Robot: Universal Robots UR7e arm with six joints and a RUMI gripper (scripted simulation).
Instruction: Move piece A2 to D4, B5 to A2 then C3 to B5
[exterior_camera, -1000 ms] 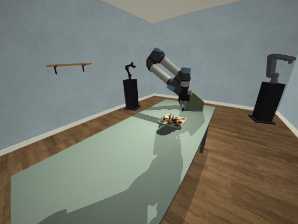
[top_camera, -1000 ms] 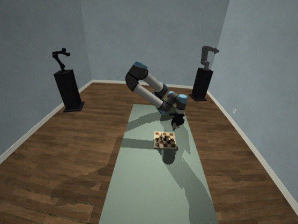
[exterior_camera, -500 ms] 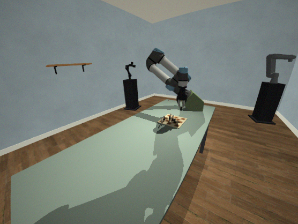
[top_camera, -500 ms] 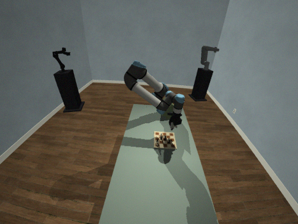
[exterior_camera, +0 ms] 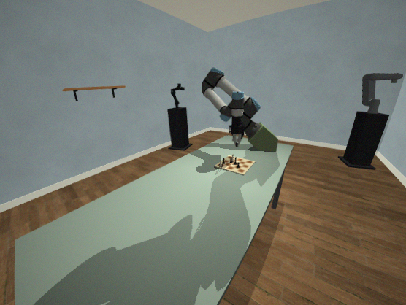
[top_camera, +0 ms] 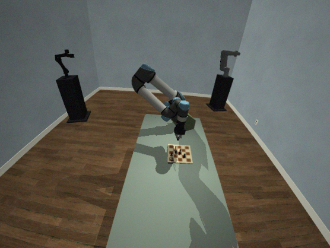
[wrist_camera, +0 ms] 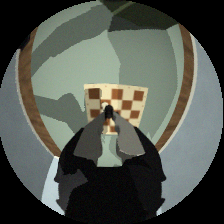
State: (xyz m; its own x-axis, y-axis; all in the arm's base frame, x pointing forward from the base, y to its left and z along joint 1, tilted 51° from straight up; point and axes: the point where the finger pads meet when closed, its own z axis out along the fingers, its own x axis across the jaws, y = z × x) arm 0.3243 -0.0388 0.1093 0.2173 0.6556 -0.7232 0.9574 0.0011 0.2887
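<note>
My gripper (top_camera: pixel 178 138) (exterior_camera: pixel 236 144) (wrist_camera: pixel 108 111) is shut on a small black piece (wrist_camera: pixel 109 109), whose shape is unclear. It hangs above the far edge of the checkered board (top_camera: pixel 187 150) (exterior_camera: pixel 250 161) (wrist_camera: pixel 139 95), left of its middle in the top view. A black piece (top_camera: pixel 180 152) (exterior_camera: pixel 235 160) stands at the middle of the board. Another black piece (top_camera: pixel 184 155) (exterior_camera: pixel 238 165) stands one square nearer the top and exterior views and to the right. The board's letters are too small to read. The gripper hides part of the board in the wrist view.
Several other pieces stand on the board's left side in the top view, including a light one (top_camera: pixel 175 148) near the far edge and a black one (top_camera: pixel 171 155) at the left. The green arm base (top_camera: pixel 190 123) (exterior_camera: pixel 263 139) is behind the board.
</note>
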